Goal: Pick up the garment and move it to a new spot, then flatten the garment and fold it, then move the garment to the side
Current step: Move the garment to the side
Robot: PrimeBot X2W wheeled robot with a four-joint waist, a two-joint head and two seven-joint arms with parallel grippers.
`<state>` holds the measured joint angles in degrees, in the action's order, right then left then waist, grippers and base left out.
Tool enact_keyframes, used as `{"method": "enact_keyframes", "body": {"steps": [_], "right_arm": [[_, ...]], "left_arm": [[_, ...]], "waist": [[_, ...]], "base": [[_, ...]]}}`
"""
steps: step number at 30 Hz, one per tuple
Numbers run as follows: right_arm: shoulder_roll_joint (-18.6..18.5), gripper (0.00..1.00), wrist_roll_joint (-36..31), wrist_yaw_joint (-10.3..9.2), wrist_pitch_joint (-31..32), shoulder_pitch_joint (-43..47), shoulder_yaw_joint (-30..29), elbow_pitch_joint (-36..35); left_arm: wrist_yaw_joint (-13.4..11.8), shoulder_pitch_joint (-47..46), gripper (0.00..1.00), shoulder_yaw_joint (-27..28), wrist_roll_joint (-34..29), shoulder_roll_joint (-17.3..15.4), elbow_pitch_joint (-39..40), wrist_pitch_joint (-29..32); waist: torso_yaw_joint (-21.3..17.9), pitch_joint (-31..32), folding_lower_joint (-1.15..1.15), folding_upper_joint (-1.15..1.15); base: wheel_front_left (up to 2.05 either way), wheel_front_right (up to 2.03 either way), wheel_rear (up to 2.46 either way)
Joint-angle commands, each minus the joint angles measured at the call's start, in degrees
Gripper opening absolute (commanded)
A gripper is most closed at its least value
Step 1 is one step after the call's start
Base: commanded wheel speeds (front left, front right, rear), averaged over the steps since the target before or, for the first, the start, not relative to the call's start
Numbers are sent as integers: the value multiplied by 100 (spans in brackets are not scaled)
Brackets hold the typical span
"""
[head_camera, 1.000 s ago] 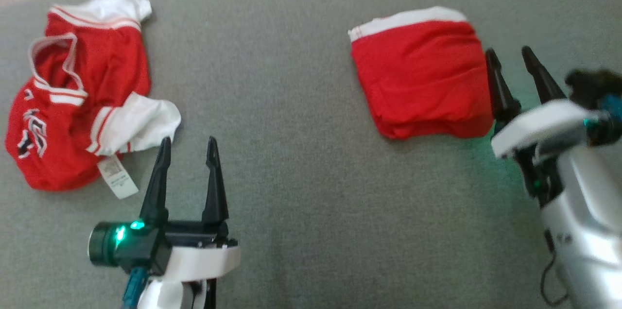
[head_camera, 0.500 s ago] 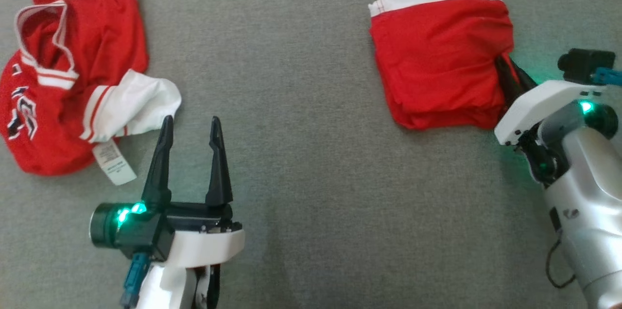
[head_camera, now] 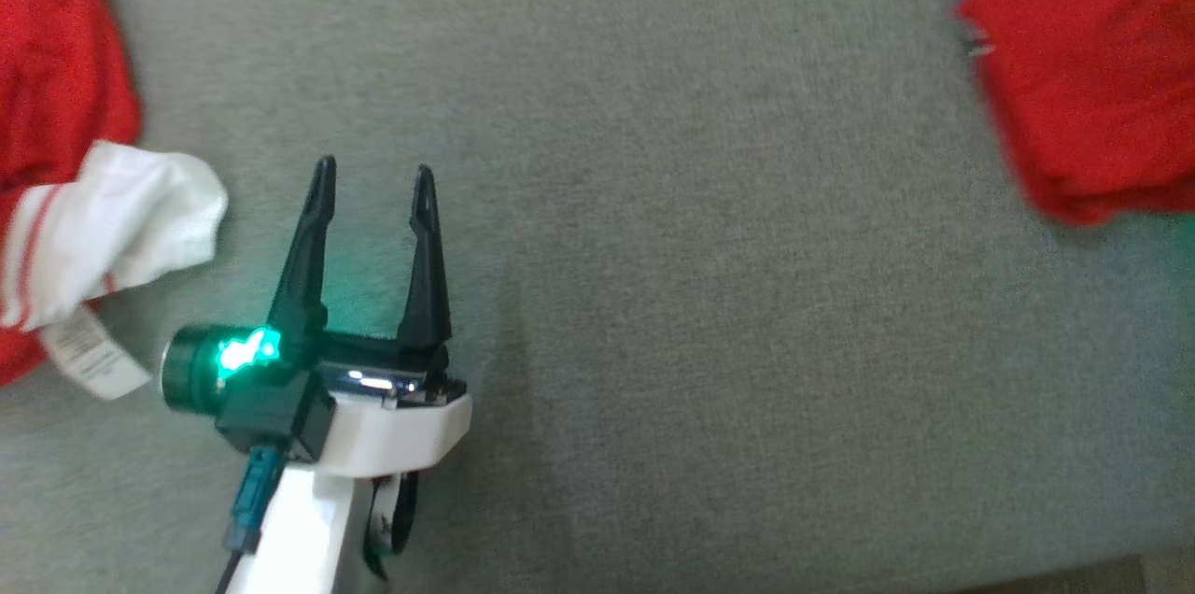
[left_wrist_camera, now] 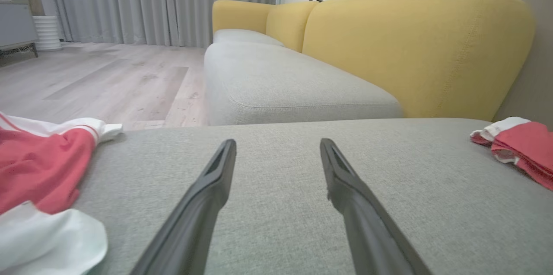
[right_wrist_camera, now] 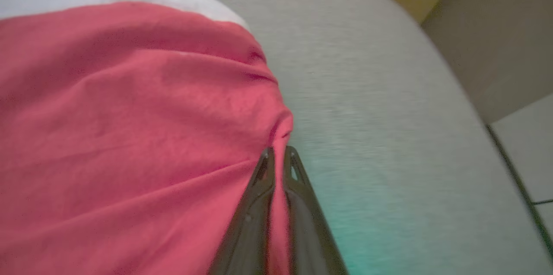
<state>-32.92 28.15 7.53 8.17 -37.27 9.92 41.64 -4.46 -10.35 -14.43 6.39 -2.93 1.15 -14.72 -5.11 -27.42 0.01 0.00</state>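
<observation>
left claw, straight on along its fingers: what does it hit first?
Nothing close: the left claw points over bare grey cushion, between crumpled jersey and folded red garment. Beyond the cushion's edge, probably the sofa seat; depth unclear.

Yellow-backed sofa (left_wrist_camera: 414,50) with grey seat (left_wrist_camera: 281,80) — pale wood floor (left_wrist_camera: 108,80), grey curtains (left_wrist_camera: 151,2) behind.

A grey upholstered seat (head_camera: 709,295) spreads wide. At its left edge lies a crumpled red and white jersey (head_camera: 56,99), with a white label (head_camera: 89,356) sticking out by its sleeve. Beyond stands a sofa with a grey seat cushion (left_wrist_camera: 281,84) and yellow backrests (left_wrist_camera: 414,50). A pale wooden floor (left_wrist_camera: 108,80) runs to grey curtains (left_wrist_camera: 151,2).
</observation>
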Motion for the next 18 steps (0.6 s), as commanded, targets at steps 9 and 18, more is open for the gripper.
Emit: {"method": "enact_keyframes", "body": {"steps": [9,18], "right_arm": [[-881,100,-728,-4,-38,-260,-1127,149],[8,100,-2214,-4,-355,12,-2002,71]], "left_arm": [[181,-411,100,140,-185,5,153,-28],[194,-265,100,32,-53,5,-65,-28]], "waist": [[-249,-673,-1,0],[-96,191,-1,0]], "base": [[0,0,0],[0,0,0]]}}
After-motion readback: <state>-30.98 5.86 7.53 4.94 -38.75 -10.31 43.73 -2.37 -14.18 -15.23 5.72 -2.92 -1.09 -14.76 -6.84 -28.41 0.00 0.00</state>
